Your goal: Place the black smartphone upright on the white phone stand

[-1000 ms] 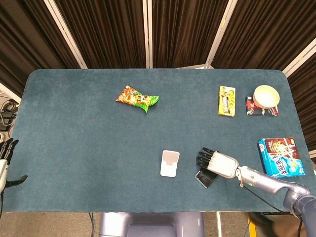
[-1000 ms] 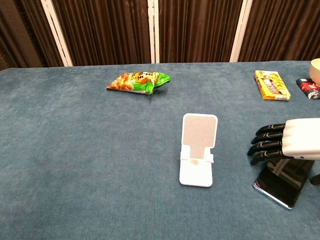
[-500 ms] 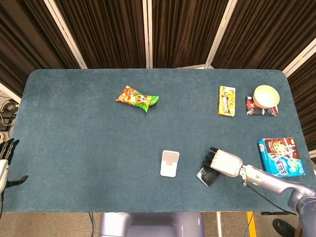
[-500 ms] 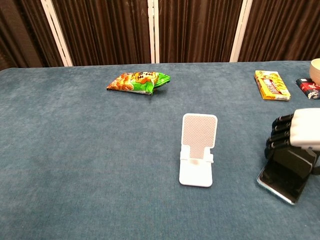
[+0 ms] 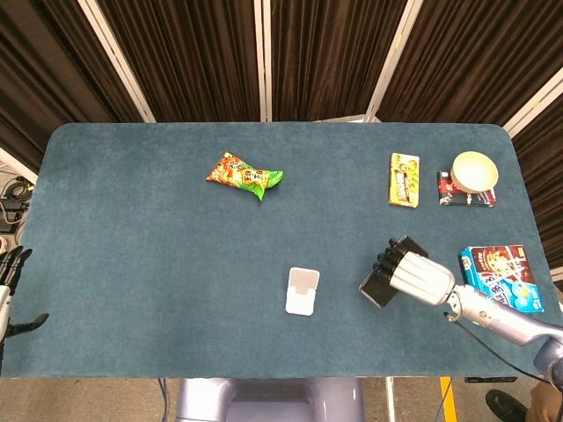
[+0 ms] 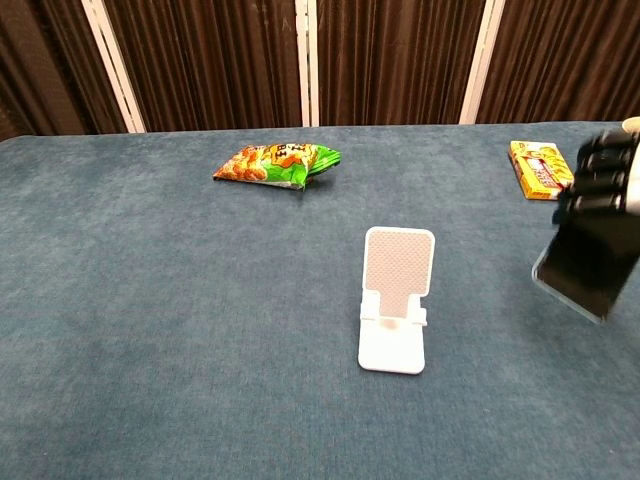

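- Bench point(image 5: 132, 264): rounded corners, teal felt-like cover.
- Right hand point(image 5: 420, 275), right of the stand point(image 5: 303, 291), grips the flat glossy phone point(image 6: 588, 268) clear of the bench.
- Left hand point(image 5: 9, 283): far left of the stand, fingers spread, holding nothing.
- Stand: white, mesh-textured back.

table point(image 5: 132, 264): teal cloth | on it: white stand point(image 5: 303, 291), snack bag point(image 5: 244, 175), yellow box point(image 5: 404, 179), bowl point(image 5: 473, 170), blue box point(image 5: 501, 279), perhaps biscuits
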### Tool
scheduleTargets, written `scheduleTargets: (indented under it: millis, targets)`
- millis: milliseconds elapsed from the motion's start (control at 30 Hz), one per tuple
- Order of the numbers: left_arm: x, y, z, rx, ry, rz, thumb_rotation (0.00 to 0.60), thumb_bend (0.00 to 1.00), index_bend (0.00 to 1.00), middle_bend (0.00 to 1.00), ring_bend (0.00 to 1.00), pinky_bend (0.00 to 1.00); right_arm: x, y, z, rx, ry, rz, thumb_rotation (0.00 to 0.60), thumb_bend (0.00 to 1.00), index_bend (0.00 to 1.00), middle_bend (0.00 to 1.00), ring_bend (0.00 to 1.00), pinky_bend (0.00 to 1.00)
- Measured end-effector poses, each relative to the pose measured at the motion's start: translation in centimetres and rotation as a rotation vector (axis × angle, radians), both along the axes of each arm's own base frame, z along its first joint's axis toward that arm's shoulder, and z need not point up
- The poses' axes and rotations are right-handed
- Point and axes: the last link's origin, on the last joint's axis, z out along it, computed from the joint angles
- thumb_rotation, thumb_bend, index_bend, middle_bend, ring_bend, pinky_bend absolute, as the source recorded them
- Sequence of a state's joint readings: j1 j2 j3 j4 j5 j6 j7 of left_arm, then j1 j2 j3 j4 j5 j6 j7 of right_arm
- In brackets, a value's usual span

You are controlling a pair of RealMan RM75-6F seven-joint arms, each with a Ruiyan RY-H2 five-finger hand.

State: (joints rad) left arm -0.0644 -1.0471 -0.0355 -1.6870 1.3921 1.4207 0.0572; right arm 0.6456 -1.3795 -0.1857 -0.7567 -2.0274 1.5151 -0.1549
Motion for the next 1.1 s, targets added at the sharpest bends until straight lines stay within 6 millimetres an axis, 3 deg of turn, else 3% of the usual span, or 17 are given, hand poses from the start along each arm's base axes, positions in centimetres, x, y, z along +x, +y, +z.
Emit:
scheduleTargets:
  millis: [200,433,633,800,1100]
  targets:
    - [-0.1,-0.1,0.3,0.005,-0.009,0.007,0.600,0.00,0.00,0.00,0.00,0.00,2.6,0.2,1.6,-0.200,0.055,0.177,0.600,0.48,0.63,0.58,0.41,0.34]
    - [-0.2,0.0,0.4,0.007,-0.015,0.013,0.600,0.00,0.00,0.00,0.00,0.00,7.5,1.7,1.3,-0.290,0.054,0.343,0.600,0.49,0.63,0.58,0.41,0.34]
    - [-0.4,0.2,0.3,-0.004,-0.018,0.023,0.600,0.00,0.00,0.00,0.00,0.00,10.6,2.9,-0.9,-0.292,0.117,0.509,0.600,0.49,0.63,0.58,0.40,0.31]
    - [-0.6,0.3,0.3,-0.005,-0.021,0.032,0.600,0.00,0.00,0.00,0.00,0.00,12.6,3.1,-3.2,-0.316,0.208,0.558,0.600,0.49,0.63,0.58,0.38,0.20]
    - [-0.9,0.5,0.4,-0.008,-0.024,0.042,0.600,0.00,0.00,0.00,0.00,0.00,15.6,3.6,-5.6,-0.355,0.282,0.575,0.600,0.50,0.62,0.57,0.36,0.10]
